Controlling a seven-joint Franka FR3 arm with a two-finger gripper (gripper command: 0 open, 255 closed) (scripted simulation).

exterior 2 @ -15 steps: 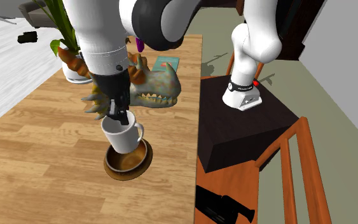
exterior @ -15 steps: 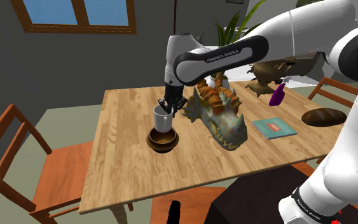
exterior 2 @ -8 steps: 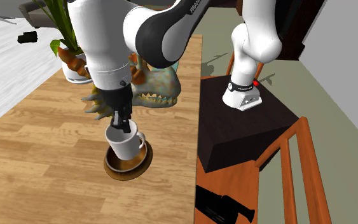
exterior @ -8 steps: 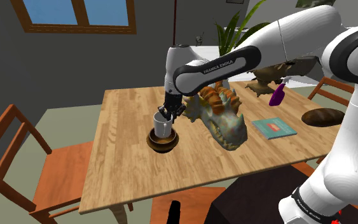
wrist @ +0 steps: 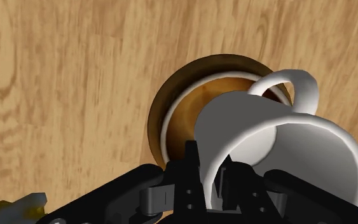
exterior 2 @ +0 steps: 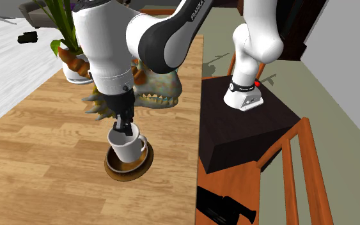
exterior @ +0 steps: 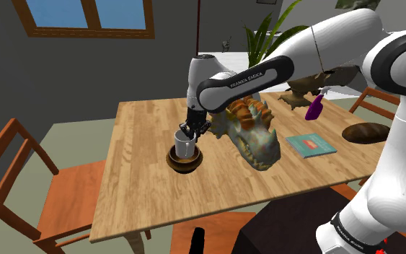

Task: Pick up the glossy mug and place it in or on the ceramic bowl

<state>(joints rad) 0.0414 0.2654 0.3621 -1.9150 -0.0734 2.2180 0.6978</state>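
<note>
Shoulder view: white mug sits down in the brown bowl on the table and hides most of it. Second exterior view: jaws pinch the mug's rim. Wrist view: jaws cover part of that rim. Mug's lower than half a second ago.

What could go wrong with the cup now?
1. The mug is tilted over the bowl, pinched by its rim in the gripper. Let go like this, it might tip over or roll out.
2. If it drops hard, it could push the bowl along the table.
3. The arm passes close to the dinosaur and might bump it when pulling away.
</note>
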